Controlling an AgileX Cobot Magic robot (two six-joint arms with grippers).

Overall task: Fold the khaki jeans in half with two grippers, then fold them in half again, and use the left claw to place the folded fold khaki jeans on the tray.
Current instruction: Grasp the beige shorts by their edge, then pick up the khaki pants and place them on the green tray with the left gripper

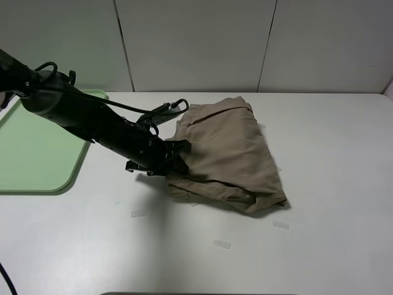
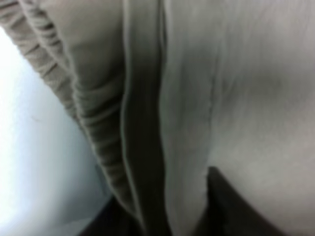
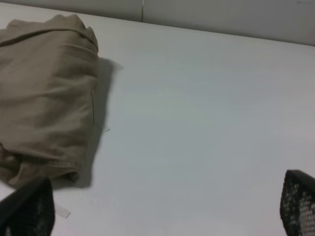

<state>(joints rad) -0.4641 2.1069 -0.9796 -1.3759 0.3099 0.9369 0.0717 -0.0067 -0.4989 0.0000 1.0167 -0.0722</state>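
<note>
Nearest, small clear tape strips (image 1: pixel 221 244) were seen on the white table (image 1: pixel 319 246). Beyond them, the folded khaki jeans (image 1: pixel 230 153) were laid at mid-table, well apart from the tray (image 1: pixel 37 153) at the left edge. The left claw (image 1: pixel 175 161) was pressed into their left edge, fabric pinched between its fingers (image 2: pixel 224 206); its tips were hidden. The right gripper (image 3: pixel 162 216) was spread wide, its fingers cut off.

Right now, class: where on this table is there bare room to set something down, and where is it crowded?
Free: the white table right of the jeans, and the front strip with only tape bits. The tray is bare. Crowded: between tray and jeans, where the left gripper meets the fabric.
</note>
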